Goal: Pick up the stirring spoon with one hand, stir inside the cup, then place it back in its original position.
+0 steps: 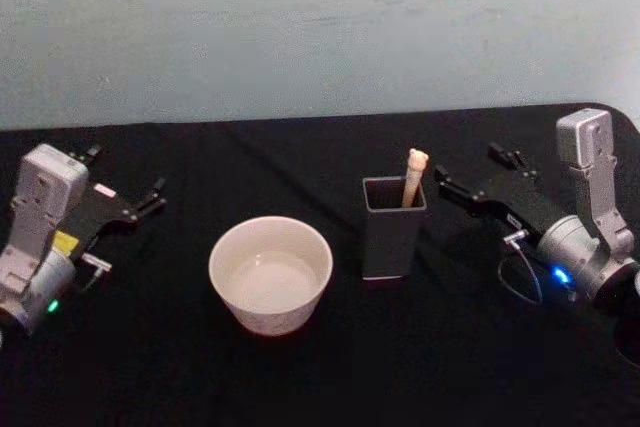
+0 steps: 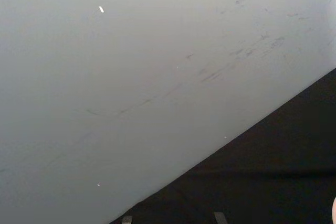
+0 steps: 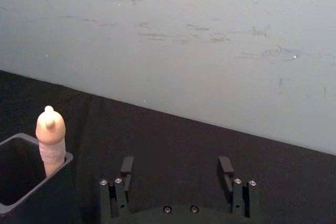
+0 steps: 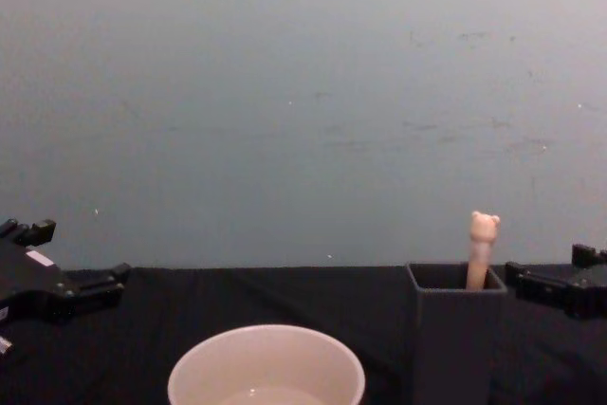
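Risk starts at nine o'clock on the black table [image 1: 300, 387], where the left gripper [image 1: 150, 199] hovers idle; its jaws are spread. It sits well apart from the cup [image 1: 270, 272], so it should only cause trouble if it swings inward and clips the thin rim. The cup stands near the centre, toward six o'clock, and seems to hold a little liquid; a hard stir could slop it over or push the light cup along the cloth.

Just to the cup's three o'clock stands the holder [image 1: 393, 229], tall and narrow, with the stirring spoon [image 1: 414, 175] upright inside, leaning against the far right corner, only its bear-topped handle showing above the rim. The right gripper [image 3: 177, 169] hovers just beside the holder at three o'clock, jaws spread and empty. As I judge it, the main hazard is this approach: a sideways nudge could topple the holder, and a pinch on the small rounded head could slip, dropping the spoon back in
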Robot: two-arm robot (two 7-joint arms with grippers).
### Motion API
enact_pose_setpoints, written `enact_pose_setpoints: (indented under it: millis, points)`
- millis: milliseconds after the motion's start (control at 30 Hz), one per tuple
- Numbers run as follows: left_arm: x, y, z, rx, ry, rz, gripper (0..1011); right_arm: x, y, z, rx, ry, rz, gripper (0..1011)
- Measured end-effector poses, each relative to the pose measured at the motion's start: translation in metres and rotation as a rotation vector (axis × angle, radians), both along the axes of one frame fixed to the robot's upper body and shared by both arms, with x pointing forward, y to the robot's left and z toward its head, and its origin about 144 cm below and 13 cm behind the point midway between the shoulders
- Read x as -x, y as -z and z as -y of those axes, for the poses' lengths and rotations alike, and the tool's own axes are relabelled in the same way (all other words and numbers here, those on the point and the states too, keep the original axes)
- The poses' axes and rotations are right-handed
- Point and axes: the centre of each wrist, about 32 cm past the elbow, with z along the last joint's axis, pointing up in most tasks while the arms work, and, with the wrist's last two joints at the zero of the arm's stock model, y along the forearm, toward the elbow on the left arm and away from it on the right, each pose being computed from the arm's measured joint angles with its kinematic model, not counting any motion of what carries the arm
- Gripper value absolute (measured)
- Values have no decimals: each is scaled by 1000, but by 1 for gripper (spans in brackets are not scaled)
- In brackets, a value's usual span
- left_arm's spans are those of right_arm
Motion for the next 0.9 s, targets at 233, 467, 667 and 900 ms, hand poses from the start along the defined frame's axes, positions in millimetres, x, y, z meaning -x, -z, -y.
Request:
enact_pose_setpoints:
  millis: [233, 467, 667, 900]
  points:
    - [0, 0, 0, 0, 0, 0, 1001, 0, 0, 0, -1, 0, 0, 1003]
    - [0, 0, 0, 0, 0, 0, 1001, 0, 0, 0, -1, 0, 0, 1003]
    - [0, 0, 0, 0, 0, 0, 1002, 0, 0, 0, -1, 0, 0, 1003]
    - [0, 0, 0, 0, 0, 0, 1001, 0, 0, 0, -1, 0, 0, 1003]
